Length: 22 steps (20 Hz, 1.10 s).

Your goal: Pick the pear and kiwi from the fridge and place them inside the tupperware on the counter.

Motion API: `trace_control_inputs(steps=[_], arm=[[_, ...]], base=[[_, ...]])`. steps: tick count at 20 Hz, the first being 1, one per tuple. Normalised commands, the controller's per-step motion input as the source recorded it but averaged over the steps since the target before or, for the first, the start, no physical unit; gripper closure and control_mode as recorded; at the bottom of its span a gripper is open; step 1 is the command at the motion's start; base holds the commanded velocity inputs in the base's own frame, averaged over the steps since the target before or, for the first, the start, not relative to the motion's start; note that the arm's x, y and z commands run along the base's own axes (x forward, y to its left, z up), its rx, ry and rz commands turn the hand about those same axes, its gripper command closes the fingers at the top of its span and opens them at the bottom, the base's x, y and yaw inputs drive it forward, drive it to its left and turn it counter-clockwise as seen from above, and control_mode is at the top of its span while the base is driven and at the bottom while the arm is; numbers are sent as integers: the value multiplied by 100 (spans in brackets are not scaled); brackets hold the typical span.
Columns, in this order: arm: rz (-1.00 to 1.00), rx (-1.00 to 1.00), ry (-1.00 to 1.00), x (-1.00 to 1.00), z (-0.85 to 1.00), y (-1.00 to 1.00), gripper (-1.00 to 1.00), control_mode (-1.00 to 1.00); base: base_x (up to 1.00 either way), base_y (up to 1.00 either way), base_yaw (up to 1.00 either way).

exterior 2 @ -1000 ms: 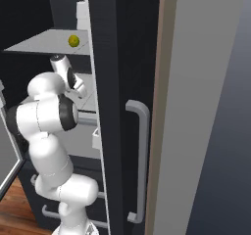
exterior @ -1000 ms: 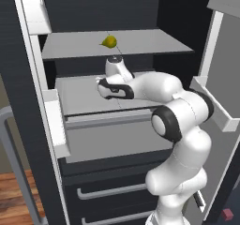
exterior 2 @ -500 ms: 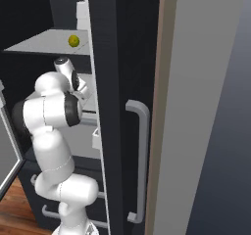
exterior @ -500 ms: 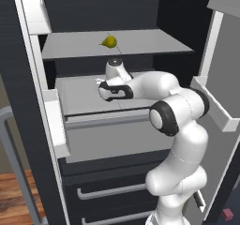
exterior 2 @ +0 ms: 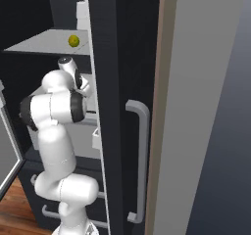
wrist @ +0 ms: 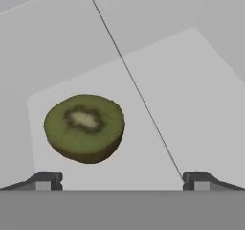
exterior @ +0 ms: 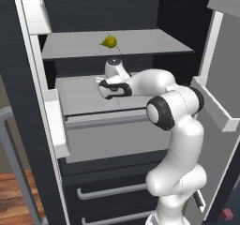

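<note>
We see the kiwi (wrist: 84, 127) lying on a pale grey shelf (wrist: 182, 90) inside the fridge (exterior: 28, 139). In the hand view it sits just ahead of the two dark fingertips (wrist: 44, 180), nearer to the left one than to the right one. It is not yet in the wide gap between them and no fingertip touches it. The gripper (wrist: 122, 181) has its fingers spread far apart and it holds nothing.

The kiwi is cut in half. Its green cut face, with a pale middle, points up and a bit toward the camera. Its brown skin shows along the lower edge. Its long side runs across the hand view, nearly from one fingertip toward the other.

In the left base view the white arm (exterior: 173, 125) reaches into the fridge over the lower shelf (exterior: 79, 95). We think the hand hides the kiwi there, but it is hard to tell.

The pear (exterior: 109, 42) lies on the upper shelf (exterior: 140, 41), well above the hand. Its thin end points to the left in the left base view. In the right base view it looks like a small yellow-green ball (exterior 2: 73, 40).
</note>
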Motion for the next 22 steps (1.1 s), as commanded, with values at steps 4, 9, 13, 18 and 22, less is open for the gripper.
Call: trace_control_inputs(steps=[4,9,13,18,22], arm=[[0,0,0,13,-12,10,-100,-100],[0,0,0,13,-11,10,-100,-100],[0,0,0,18,-10,7,-100,-100],[0,0,0,19,-4,0,-100,-100],[0,0,0,17,0,0,-100,-100]], base=[[0,0,0],[0,0,0],[0,0,0],[0,0,0],[0,0,0]])
